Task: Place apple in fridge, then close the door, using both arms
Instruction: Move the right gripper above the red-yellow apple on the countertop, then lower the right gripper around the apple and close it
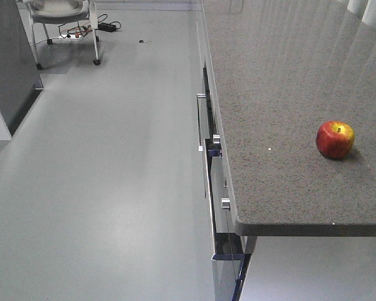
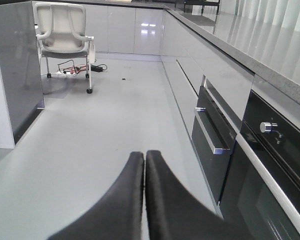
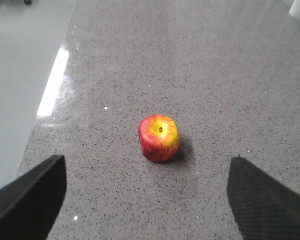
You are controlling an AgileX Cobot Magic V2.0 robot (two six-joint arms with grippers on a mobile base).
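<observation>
The red and yellow-green apple (image 1: 335, 139) sits upright on the speckled grey counter (image 1: 282, 81), near its front right part. In the right wrist view the apple (image 3: 159, 137) lies a short way ahead of my right gripper (image 3: 146, 165), which is open wide and holds nothing. My left gripper (image 2: 144, 155) is shut with nothing in it and hangs over the floor beside the counter's front. The dark grey fridge (image 1: 9, 63) stands at the far left across the aisle, also seen as the fridge (image 2: 20, 75) in the left wrist view. I cannot tell its door from its body, and its inside is hidden.
An office chair (image 2: 65, 35) and floor cables (image 2: 77, 70) stand at the far end of the aisle. A built-in oven (image 2: 270, 165) and drawer handles (image 1: 203, 138) line the counter's front. The counter's near edge (image 1: 313, 229) runs close below the apple.
</observation>
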